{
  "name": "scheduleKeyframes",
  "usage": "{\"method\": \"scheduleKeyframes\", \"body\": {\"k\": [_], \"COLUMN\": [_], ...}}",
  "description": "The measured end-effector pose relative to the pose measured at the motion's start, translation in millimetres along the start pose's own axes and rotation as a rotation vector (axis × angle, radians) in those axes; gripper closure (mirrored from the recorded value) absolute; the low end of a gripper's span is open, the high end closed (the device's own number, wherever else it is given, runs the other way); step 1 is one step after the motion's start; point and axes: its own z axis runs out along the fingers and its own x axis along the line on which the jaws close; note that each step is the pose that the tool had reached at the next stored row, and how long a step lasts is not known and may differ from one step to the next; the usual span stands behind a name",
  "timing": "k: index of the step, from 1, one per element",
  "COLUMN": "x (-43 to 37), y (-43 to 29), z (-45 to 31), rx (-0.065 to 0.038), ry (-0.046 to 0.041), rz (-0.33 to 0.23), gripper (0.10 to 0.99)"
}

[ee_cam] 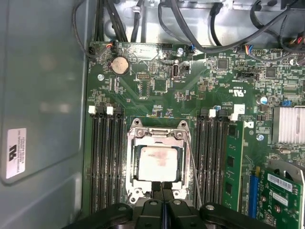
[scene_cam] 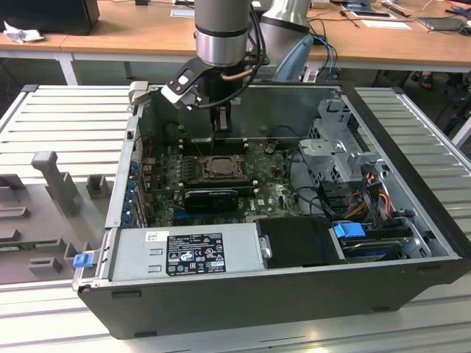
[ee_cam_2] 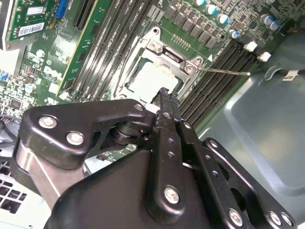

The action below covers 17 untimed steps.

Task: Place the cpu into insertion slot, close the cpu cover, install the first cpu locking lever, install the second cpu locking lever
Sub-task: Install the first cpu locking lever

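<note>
In the exterior view the end effector [scene_cam: 221,143] hangs inside the open computer case [scene_cam: 294,294], just above the insertion slot [scene_cam: 219,168]. In the second wrist view its fingers [ee_cam_2: 165,107] are pressed together and empty, the tips perhaps touching the cpu cover [ee_cam_2: 164,53] at its edge. In the first wrist view the cpu [ee_cam: 159,163] sits in the slot, with the cover down around it.

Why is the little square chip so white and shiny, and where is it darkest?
In the first wrist view light bounces off the cpu, washing its top pale; in the second wrist view it glares nearly white; in the exterior view the computer case looks shadowy inside, below the arm.
</note>
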Motion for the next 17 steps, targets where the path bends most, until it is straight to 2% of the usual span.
{"method": "scheduleKeyframes", "body": {"k": [3,8,11,13,17], "x": [0.1,0.2,0.2,0.2,0.2], "y": [0.1,0.1,0.1,0.1,0.1], "z": [-6.8,-7.3,-7.3,-7.3,-7.3], "rx": [0.000,0.001,0.002,0.004,0.005], "ry": [0.0000,0.0008,0.0017,0.0029,0.0042], "rz": [0.000,-0.049,-0.100,-0.166,-0.245], "gripper": [0.980,0.980,0.980,0.980,0.980]}}
